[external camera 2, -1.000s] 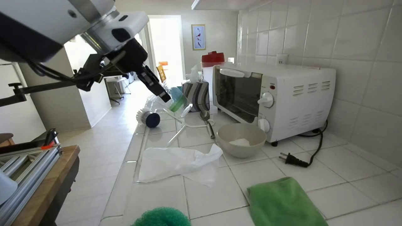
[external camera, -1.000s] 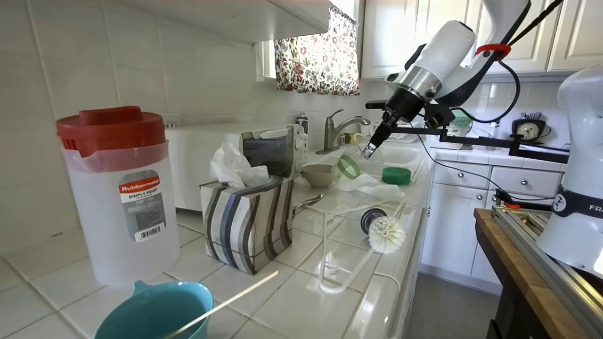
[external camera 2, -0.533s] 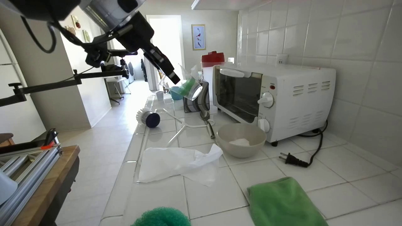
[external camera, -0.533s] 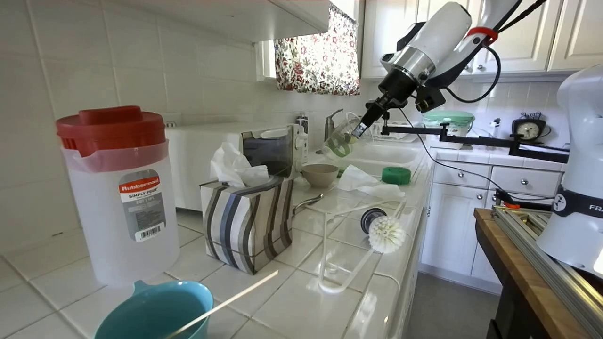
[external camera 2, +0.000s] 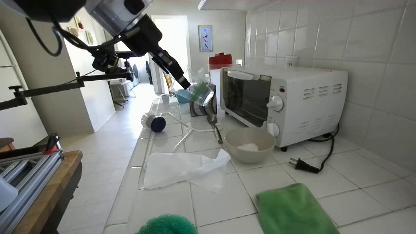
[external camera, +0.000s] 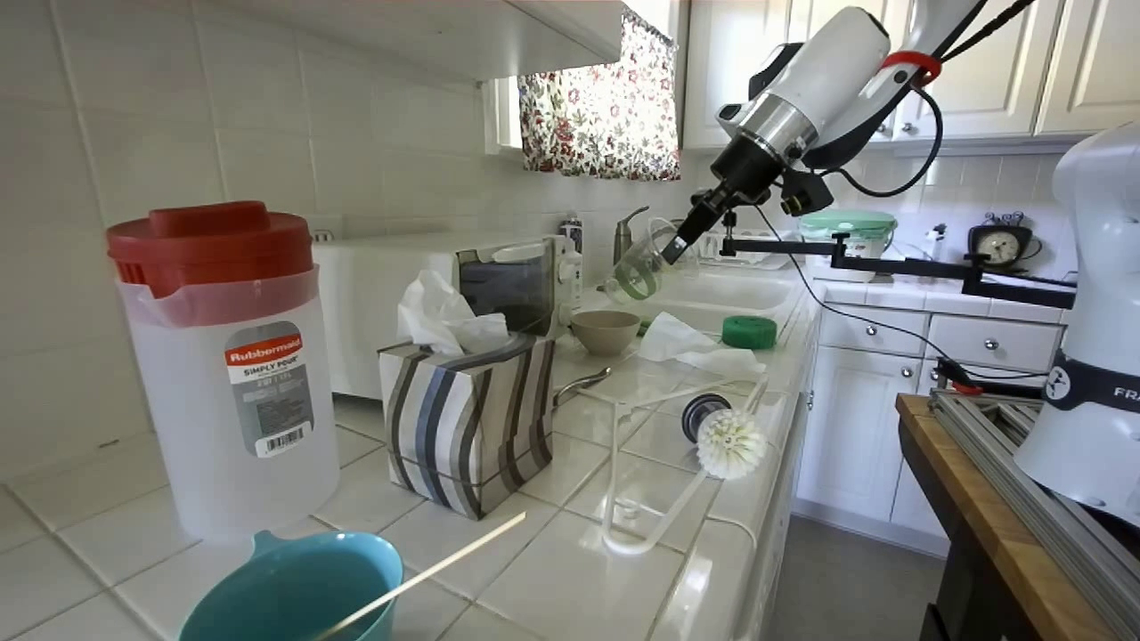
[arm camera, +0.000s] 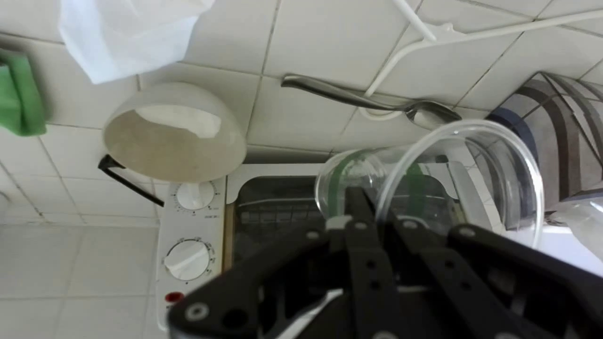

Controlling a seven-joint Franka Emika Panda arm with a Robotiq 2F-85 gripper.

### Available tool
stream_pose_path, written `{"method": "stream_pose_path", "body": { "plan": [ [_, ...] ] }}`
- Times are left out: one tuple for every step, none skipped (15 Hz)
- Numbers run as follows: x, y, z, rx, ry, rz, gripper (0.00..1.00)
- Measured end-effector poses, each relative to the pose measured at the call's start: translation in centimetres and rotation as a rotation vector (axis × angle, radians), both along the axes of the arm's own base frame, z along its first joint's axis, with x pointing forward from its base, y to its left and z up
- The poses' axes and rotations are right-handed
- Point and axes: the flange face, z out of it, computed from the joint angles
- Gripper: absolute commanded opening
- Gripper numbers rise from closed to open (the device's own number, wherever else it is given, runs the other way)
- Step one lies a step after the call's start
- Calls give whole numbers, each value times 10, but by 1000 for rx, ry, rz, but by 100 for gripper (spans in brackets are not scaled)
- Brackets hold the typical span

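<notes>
My gripper [external camera: 674, 250] is shut on the wall of a clear cup [external camera: 638, 274] with a green band, holding it in the air above the counter. In the wrist view the fingertips [arm camera: 355, 194] pinch the cup near its rim. The cup [external camera 2: 203, 93] hangs tilted, its base lower and towards the oven side. Below, on the tiles, stands a beige bowl [external camera 2: 242, 154] with a whitish patch inside. Close to the bowl lies a metal utensil [arm camera: 330, 89] with a spoon-like head. The cup's inside looks empty through its wall.
A white toaster oven [external camera 2: 302, 104] backs onto the wall. The counter also carries a striped tissue box [external camera: 468, 418], a red-lidded pitcher [external camera: 240, 374], a teal cup [external camera: 303, 579], a white frame [external camera: 612, 472], a brush [external camera: 730, 442], crumpled paper [external camera 2: 188, 167], a green cloth [external camera 2: 292, 211] and a green scrubber [external camera: 749, 332].
The gripper has risen with the cup and shifted towards the oven side, mostly in the earlier half second. Since then the cup has moved only slightly. Objects on the counter have stayed put.
</notes>
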Motion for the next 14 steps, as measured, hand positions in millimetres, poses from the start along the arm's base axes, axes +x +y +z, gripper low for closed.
{"method": "stream_pose_path", "body": {
  "plan": [
    [0, 0, 0, 0, 0, 0, 4],
    [0, 0, 0, 0, 0, 0, 4],
    [0, 0, 0, 0, 0, 0, 4],
    [0, 0, 0, 0, 0, 0, 4],
    [0, 0, 0, 0, 0, 0, 4],
    [0, 0, 0, 0, 0, 0, 4],
    [0, 0, 0, 0, 0, 0, 4],
    [0, 0, 0, 0, 0, 0, 4],
    [0, 0, 0, 0, 0, 0, 1],
    [0, 0, 0, 0, 0, 0, 1],
    [1, -1, -1, -7, -3, -6, 1],
    [1, -1, 0, -5, -3, -8, 1],
    [0, -2, 1, 11, -1, -9, 1],
    [0, -5, 5, 30, -2, -15, 1]
  ]
}}
